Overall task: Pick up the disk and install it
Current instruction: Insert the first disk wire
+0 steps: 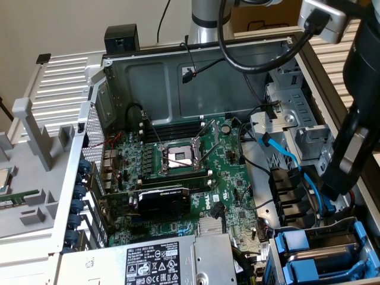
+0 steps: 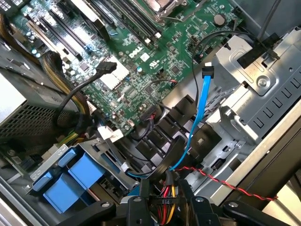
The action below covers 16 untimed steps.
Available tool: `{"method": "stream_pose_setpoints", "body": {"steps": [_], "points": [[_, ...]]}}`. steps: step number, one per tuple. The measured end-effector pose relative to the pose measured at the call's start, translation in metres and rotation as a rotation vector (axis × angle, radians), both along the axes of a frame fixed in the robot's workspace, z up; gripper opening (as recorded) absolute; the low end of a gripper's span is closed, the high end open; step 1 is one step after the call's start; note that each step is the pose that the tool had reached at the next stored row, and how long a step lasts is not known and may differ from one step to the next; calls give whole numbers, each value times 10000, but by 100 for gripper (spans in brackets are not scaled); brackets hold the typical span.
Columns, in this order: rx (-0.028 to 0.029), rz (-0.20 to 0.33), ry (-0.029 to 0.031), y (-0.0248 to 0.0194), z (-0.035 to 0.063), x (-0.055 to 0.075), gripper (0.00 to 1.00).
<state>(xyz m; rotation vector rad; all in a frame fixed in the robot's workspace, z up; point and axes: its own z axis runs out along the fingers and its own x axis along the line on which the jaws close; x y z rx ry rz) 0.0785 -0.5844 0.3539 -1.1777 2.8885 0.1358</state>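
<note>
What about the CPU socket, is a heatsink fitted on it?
No, the CPU socket on the motherboard lies bare, its metal frame and levers exposed with no cooler over it.

Mobo point(image 1: 233, 159) green — SATA cable point(image 1: 286, 155) blue, PSU point(image 1: 209, 261) grey.

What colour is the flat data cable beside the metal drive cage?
Bright blue; the flat data cable shows best in the wrist view.

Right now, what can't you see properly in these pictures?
Exterior view: whether the disk sits between the blue rails; the bottom edge cuts them off.
Exterior view: part of the drive cage, behind the robot arm.
Exterior view: the sticker on the power supply, print too small, cut by the bottom edge.
Wrist view: the blue cable's lower end, lost among black cables.
</note>
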Motion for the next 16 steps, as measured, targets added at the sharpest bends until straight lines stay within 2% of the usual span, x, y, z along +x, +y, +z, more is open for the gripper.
{"method": "stream_pose_setpoints", "body": {"steps": [7, 16], "points": [[-1, -3, -1, 24, 12, -27, 35], [0, -4, -11, 119, 17, -50, 35]]}}
